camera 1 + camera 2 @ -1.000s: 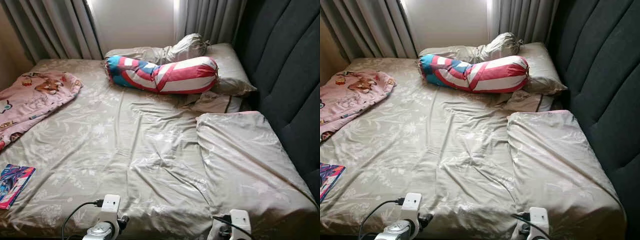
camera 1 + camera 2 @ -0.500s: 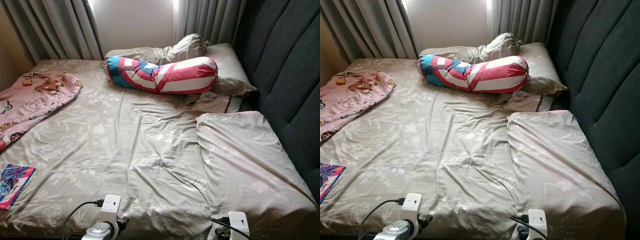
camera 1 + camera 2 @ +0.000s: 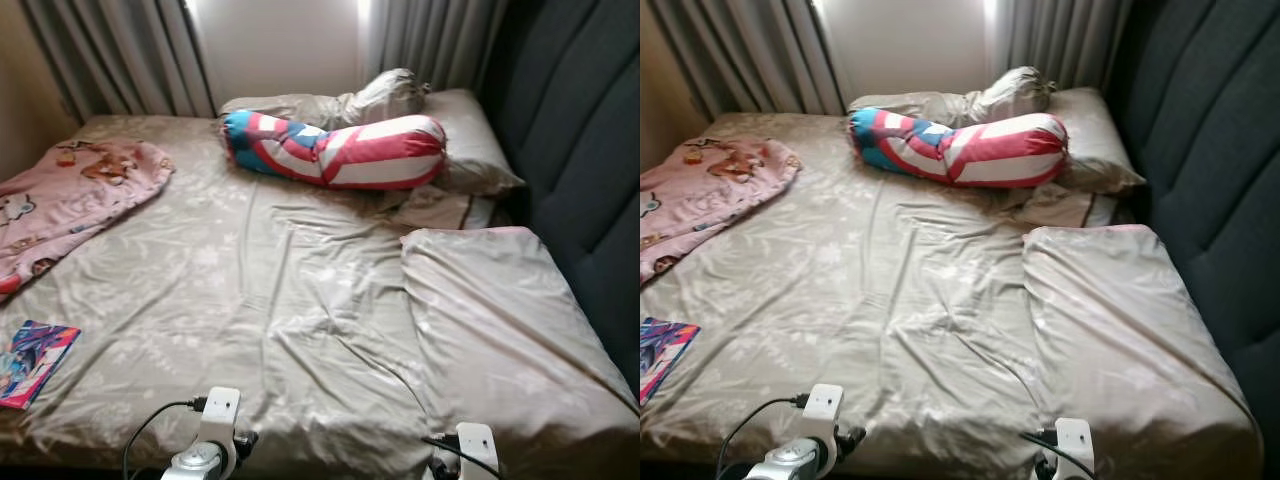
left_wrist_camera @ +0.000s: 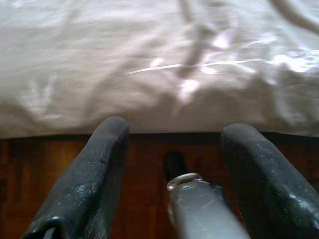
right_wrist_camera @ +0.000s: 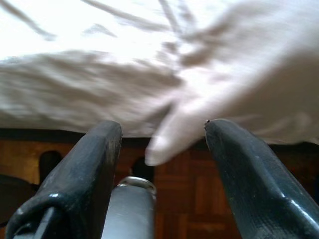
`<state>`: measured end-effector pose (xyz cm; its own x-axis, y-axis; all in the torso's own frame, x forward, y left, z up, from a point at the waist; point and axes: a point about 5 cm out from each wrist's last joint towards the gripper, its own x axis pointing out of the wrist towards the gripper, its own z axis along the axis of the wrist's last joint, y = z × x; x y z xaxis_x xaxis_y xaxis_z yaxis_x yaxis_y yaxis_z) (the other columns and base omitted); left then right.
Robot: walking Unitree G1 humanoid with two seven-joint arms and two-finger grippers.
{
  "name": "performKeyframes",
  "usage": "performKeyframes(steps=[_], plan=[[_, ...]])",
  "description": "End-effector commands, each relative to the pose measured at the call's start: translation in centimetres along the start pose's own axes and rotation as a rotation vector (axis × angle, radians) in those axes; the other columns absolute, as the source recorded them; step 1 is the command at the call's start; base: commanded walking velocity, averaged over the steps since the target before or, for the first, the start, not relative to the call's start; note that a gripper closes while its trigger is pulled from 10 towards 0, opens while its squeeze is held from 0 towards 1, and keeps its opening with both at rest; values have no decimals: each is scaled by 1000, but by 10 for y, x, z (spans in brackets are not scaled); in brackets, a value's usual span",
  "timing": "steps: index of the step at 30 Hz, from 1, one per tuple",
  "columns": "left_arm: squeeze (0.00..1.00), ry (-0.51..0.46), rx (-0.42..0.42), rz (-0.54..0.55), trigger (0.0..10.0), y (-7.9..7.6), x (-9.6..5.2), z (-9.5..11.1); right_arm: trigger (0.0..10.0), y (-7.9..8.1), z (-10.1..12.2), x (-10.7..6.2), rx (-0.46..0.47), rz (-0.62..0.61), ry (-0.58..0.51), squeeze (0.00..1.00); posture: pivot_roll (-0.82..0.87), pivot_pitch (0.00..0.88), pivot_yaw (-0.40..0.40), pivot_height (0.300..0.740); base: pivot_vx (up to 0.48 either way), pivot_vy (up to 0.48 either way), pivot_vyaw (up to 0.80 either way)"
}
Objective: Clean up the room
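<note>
A bed (image 3: 250, 300) with a rumpled beige floral sheet lies before me. On it rest a red, white and blue bolster (image 3: 335, 150), a pink cartoon blanket (image 3: 70, 195) at the left, a folded beige duvet (image 3: 490, 310) at the right and a colourful book (image 3: 35, 350) near the front left edge. Both wrists hang low at the bed's near edge. My left gripper (image 4: 172, 149) is open, with the bed's edge and wooden floor between its fingers. My right gripper (image 5: 162, 149) is open too, facing a hanging fold of the sheet.
Beige pillows (image 3: 440, 120) lie at the head under grey curtains (image 3: 130, 50). A dark padded headboard (image 3: 580, 130) runs along the right side. Brown parquet floor (image 4: 144, 164) shows below the bed's edge.
The whole picture has shifted slightly right, so the camera turned a little left. The right wrist barely moved at the bottom edge. Nothing on the bed has moved.
</note>
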<state>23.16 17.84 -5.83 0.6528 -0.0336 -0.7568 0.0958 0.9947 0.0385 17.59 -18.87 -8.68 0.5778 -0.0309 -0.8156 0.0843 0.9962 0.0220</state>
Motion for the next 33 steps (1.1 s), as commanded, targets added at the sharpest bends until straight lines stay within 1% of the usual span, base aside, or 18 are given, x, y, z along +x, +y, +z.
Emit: performKeyframes(steps=[1,7,22,33], plan=[[0,24,7,7,10000,5,-1,-5,10000,4,0,1,-7,12,8,0,-66,0,-6,740,0,368,706],[0,24,5,8,10000,6,-2,-6,10000,5,-1,1,19,5,6,0,-65,0,-6,740,0,364,87],[0,22,4,6,10000,7,-1,-5,10000,5,1,1,5,11,10,0,-65,0,-8,740,0,364,0],[0,21,6,1,10000,6,-1,-5,10000,5,0,1,12,11,17,0,-68,0,-8,740,0,363,0]])
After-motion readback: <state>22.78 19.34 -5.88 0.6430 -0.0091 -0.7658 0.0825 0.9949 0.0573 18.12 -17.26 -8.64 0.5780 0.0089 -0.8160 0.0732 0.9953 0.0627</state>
